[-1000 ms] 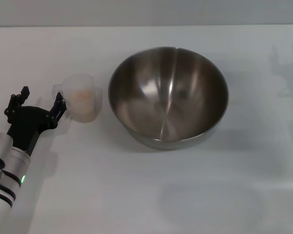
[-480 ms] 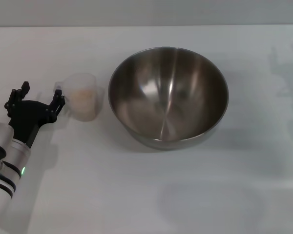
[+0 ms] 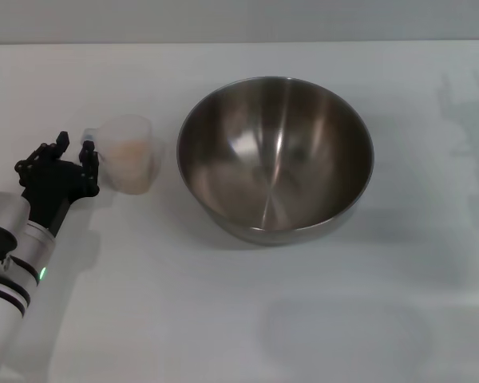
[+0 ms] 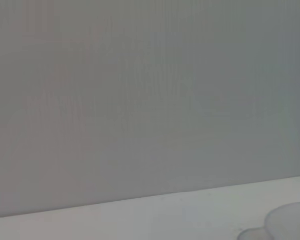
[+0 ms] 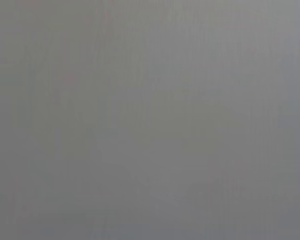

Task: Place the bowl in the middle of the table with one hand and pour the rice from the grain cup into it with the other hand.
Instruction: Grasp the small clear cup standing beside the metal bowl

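The steel bowl [image 3: 275, 159] stands empty and upright around the middle of the white table [image 3: 223, 319]. The clear grain cup [image 3: 129, 153] stands left of the bowl, apart from it, with pale rice [image 3: 130, 152] inside. My left gripper [image 3: 74, 146] is at the cup's left side, its black fingers [image 3: 88, 153] half open and closing at the cup's short handle [image 3: 88, 135]. The cup rests on the table. The left wrist view shows the cup's rim [image 4: 290, 225] at the corner. My right gripper is out of view; its wrist view shows only grey.
The table's far edge [image 3: 239, 43] meets a grey wall. A faint shadow of the right arm lies on the table at the far right [image 3: 463, 104].
The left gripper's fingers have drawn partly together from a wide spread at the cup's handle. The cup has shifted slightly left and away from me. The bowl has not moved.
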### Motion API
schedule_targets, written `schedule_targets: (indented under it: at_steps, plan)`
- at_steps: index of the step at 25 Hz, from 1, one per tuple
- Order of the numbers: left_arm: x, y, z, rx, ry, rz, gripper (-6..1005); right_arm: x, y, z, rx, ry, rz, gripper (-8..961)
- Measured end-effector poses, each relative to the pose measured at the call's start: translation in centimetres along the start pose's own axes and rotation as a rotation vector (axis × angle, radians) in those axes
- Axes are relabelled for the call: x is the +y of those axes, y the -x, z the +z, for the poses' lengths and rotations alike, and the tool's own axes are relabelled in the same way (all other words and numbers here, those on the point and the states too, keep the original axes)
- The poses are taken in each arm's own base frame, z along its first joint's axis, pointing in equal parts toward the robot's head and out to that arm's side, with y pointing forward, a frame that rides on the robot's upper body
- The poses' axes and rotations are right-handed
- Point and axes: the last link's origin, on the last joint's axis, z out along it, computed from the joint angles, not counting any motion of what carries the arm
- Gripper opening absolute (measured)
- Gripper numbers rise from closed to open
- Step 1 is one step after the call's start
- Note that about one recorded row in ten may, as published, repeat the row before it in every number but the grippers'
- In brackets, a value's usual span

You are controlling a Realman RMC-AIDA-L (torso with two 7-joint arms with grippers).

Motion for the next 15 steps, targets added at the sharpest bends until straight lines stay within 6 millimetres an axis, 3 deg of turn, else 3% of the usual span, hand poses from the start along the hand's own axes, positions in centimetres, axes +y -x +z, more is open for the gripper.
schedule_targets:
  at_steps: [15]
  plan:
    - [0.23, -0.57, 0.13, 0.034, 0.020, -0.011, 78, -0.08, -0.10, -0.13, 0.005, -0.001, -0.002, 506]
